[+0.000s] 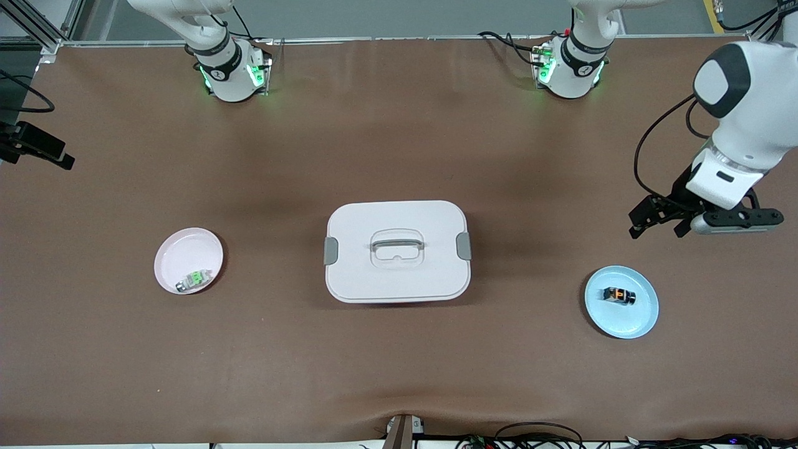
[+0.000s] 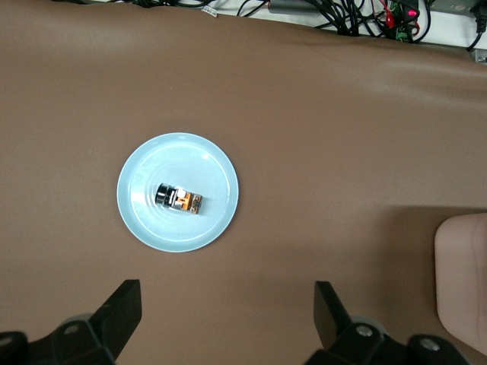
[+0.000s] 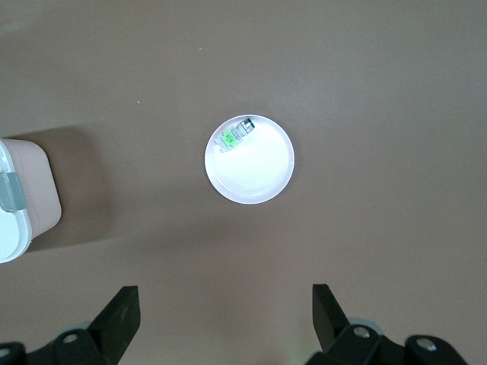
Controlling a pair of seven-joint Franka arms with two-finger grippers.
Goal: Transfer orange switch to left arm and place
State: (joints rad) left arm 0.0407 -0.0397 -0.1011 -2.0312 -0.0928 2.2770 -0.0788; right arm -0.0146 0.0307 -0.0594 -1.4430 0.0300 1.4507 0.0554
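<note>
The orange switch lies on a blue plate toward the left arm's end of the table. It also shows in the left wrist view on that plate. My left gripper hovers open and empty over bare table beside the blue plate; in its wrist view nothing is between the fingers. The white box stands at the table's middle. My right gripper is up high at the right arm's end, open and empty in its wrist view.
A pink plate with a small green-and-silver component lies toward the right arm's end; both show in the right wrist view, the plate and the component. The box's edge shows in both wrist views. Cables lie along the table's near edge.
</note>
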